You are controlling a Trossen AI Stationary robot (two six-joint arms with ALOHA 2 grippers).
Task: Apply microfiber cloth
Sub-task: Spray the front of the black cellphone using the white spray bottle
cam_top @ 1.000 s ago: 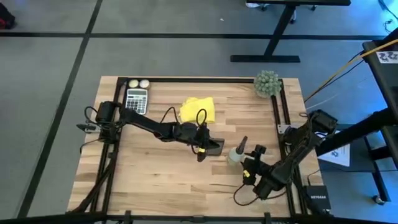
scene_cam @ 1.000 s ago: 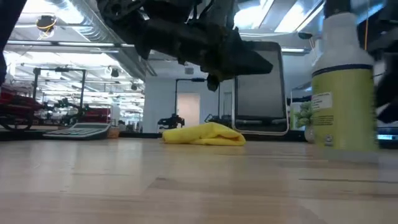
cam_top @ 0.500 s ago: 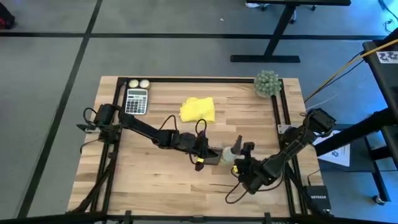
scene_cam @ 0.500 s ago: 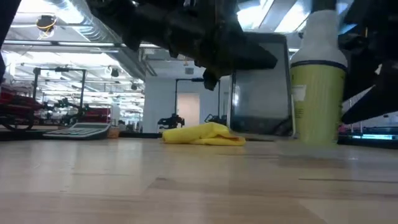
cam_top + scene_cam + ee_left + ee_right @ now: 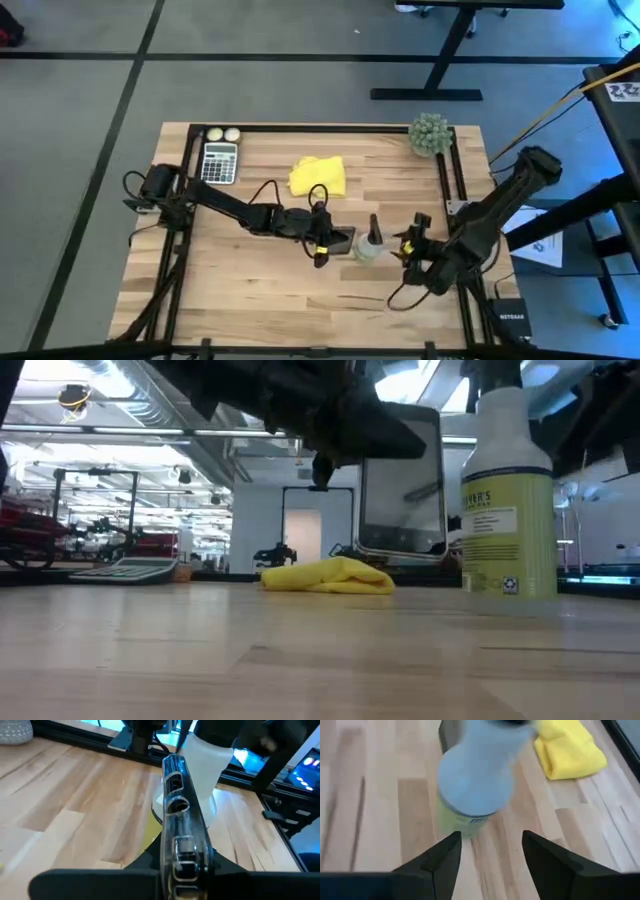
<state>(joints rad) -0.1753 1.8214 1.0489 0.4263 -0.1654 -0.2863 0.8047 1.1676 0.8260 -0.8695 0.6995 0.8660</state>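
The left pincer [image 5: 335, 240] reaches mid-surface, grasping the smartphone [image 5: 402, 480] on edge. The right pincer [image 5: 490, 851], released, faces the spray bottle [image 5: 369, 243]; microfiber cloth [image 5: 318, 176] lies apart.

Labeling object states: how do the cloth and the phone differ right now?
The cloth is bright yellow, soft and folded; the phone is black, rigid and flat. The cloth lies loose on the table, touched by nothing; the phone is held in the left gripper, standing upright on edge in the low view. The cloth sits toward the far edge; the phone is mid-table beside the spray bottle. The right gripper, fingers open, touches neither.
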